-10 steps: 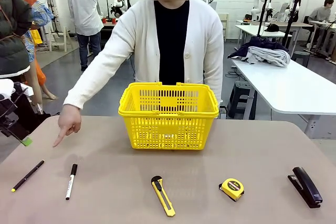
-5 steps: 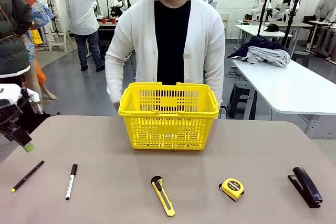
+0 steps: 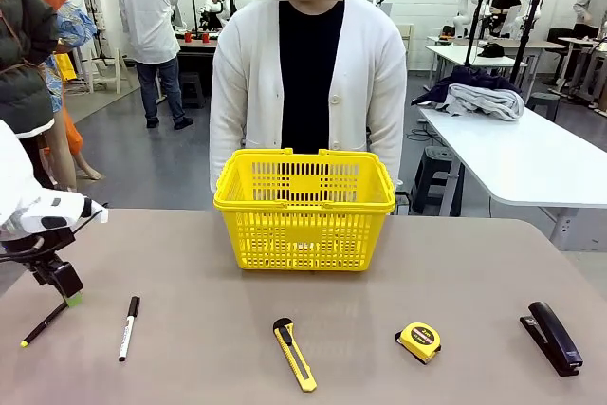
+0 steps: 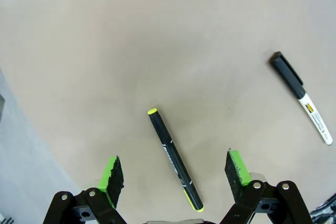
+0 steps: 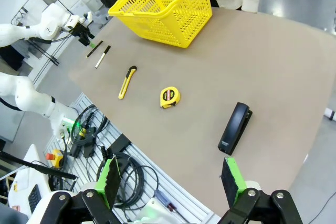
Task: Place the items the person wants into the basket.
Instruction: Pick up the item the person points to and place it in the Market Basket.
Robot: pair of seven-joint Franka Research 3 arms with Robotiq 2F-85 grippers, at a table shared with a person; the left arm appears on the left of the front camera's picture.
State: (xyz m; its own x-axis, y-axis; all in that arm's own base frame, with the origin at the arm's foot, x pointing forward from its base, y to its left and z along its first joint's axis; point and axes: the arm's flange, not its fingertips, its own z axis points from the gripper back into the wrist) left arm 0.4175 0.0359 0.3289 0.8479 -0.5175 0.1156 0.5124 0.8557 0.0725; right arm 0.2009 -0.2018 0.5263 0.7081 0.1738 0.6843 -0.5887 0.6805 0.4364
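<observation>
Between the spread fingers of the left claw (image 4: 174, 170) lies the black pen (image 4: 164, 132). It is flat on the worktop (image 4: 157, 35) and runs along the gap from the claw's base outward, with a yellow-green tip at each end. Both green pads (image 4: 111, 174) stand clear of the pen, one on either side, so this claw is apart and grips nothing. Beyond one pad, off to the claw's side and well clear of the pen, lies the white marker (image 4: 302, 98) with its black cap.

Farther along the worktop from the left claw, past the marker, the yellow knife (image 3: 295, 355) lies flat with its black tip pointing away from the robot. After it come the round yellow tape measure (image 3: 419, 340) and the black stapler (image 3: 552, 337). The yellow basket (image 3: 303, 234) stands upright across the worktop from this claw, toward the person (image 3: 308, 73), who stands behind it.

The right claw (image 5: 171, 178) hangs high over the worktop's edge, fingers wide apart and empty. The stapler is the nearest thing ahead of it, and the basket lies far beyond.
</observation>
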